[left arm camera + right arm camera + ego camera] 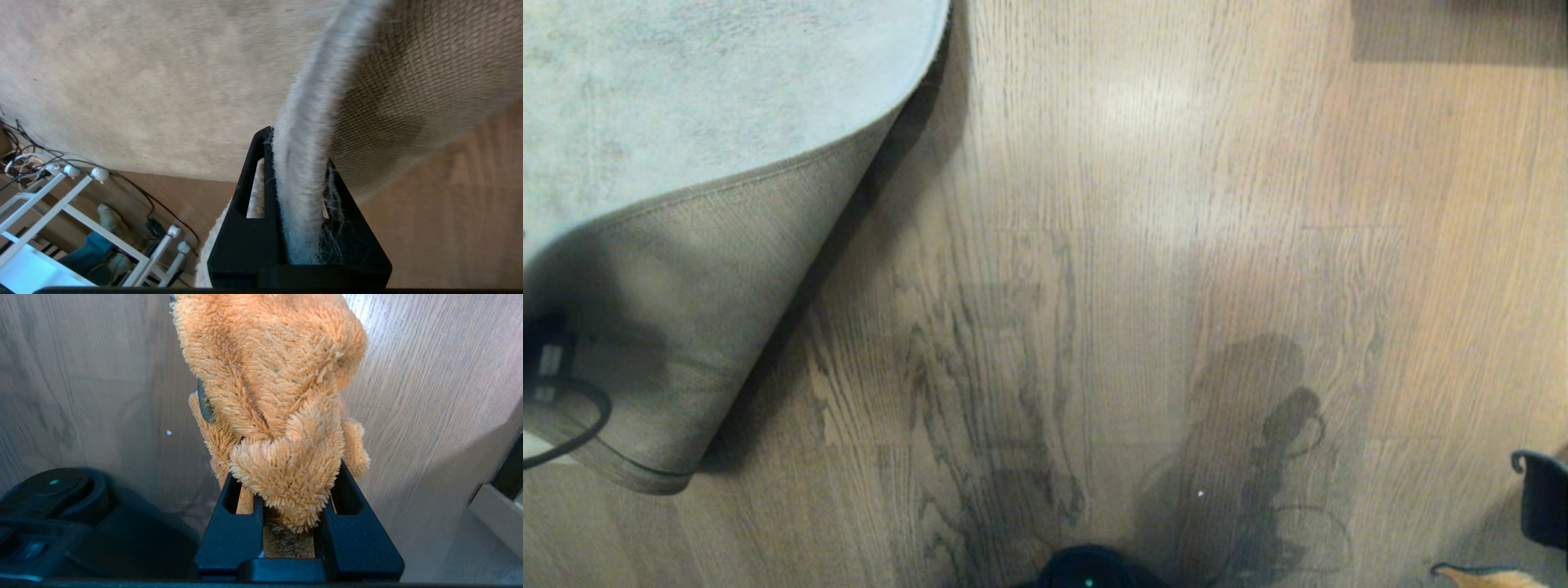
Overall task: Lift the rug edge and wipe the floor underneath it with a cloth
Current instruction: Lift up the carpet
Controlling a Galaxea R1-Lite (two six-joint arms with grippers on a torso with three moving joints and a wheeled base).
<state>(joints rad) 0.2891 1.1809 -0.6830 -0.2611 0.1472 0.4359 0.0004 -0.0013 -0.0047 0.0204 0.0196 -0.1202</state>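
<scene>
While L gripper (300, 196) fingers pinch the rug edge (304, 163) up off the floor (1143, 245), R gripper (288, 506) fingers clamp the cloth (269, 396).

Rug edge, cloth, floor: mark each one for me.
rug edge (304, 171), left wrist view, pile border clamped in the gripper.
cloth (278, 396), right wrist view, middle of the fuzzy bunch.
floor (1143, 245), head view, bare planks.

Both claws are showing as matte black plastic: the left claw (300, 212) with slotted, wedge-shaped fingers, the right claw (292, 522) alike. A rounded black base (1090, 572) at bottom centre is glowing with a small green light.
</scene>
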